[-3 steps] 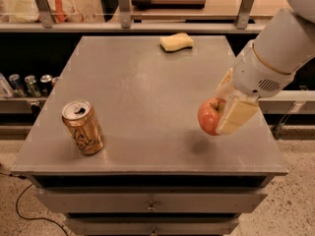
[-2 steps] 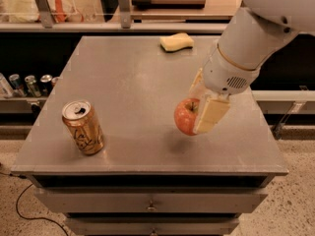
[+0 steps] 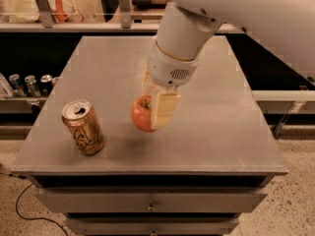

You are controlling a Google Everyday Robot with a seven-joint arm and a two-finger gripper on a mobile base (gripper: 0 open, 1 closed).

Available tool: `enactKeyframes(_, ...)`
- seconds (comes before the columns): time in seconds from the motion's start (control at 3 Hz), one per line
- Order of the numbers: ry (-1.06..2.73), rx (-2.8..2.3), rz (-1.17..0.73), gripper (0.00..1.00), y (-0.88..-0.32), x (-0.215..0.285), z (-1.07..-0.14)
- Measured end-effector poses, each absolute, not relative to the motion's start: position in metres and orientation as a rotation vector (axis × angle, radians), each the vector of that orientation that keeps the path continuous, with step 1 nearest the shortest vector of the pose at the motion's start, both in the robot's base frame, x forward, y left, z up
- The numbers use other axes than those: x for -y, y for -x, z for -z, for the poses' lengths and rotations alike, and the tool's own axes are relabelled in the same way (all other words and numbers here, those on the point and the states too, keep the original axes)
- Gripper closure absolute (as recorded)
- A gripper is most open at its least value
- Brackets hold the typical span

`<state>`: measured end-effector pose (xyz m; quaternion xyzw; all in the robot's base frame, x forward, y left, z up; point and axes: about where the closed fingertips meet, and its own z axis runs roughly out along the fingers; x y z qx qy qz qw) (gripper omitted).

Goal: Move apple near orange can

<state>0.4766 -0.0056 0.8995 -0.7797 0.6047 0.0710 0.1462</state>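
The red-orange apple [image 3: 140,114] is held in my gripper [image 3: 156,111], just above the grey table top [image 3: 221,127] near its front middle. The gripper's pale fingers [image 3: 164,110] are shut on the apple from above, under the white wrist and arm. The copper-orange can [image 3: 82,127] stands upright at the table's front left, a short gap to the left of the apple. The sponge seen before is hidden behind the arm.
Several small silver cans [image 3: 30,84] stand on a lower shelf to the left of the table. A counter with bags and rails [image 3: 74,9] runs behind. Drawers [image 3: 147,203] sit below the table's front edge.
My gripper has carried the apple from the table's right side leftwards, to a short way from the orange can. The can has not moved.
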Motion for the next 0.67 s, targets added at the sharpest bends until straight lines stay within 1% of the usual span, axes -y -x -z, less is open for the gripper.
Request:
enactKeyframes(0.33, 2.308, -1.657, -0.207, 1.00, -0.488, -0.026, -0.899)
enactKeyframes(0.67, 2.327, -1.616, -0.216, 0.82, -0.495, -0.043, -0.895)
